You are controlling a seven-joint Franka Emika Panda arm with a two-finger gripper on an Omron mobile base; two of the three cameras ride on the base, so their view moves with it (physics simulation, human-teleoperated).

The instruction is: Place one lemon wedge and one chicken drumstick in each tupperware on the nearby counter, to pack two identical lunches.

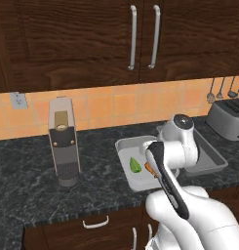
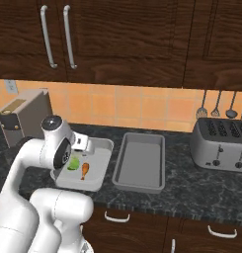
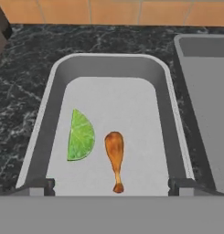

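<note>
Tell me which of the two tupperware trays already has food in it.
The left tupperware, beneath the gripper: it holds a green lemon wedge and a chicken drumstick. The right tupperware, nearer the toaster, holds nothing.

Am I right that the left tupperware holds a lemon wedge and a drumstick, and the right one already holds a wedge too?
Not quite: the right tupperware is empty in the right base view. The left tupperware does hold the lemon wedge and drumstick.

Speckled counter (image 2: 201, 190) bears two tupperware (image 2: 140, 163), toaster (image 2: 222, 144), perhaps coffee machine (image 1: 64, 141).
</note>
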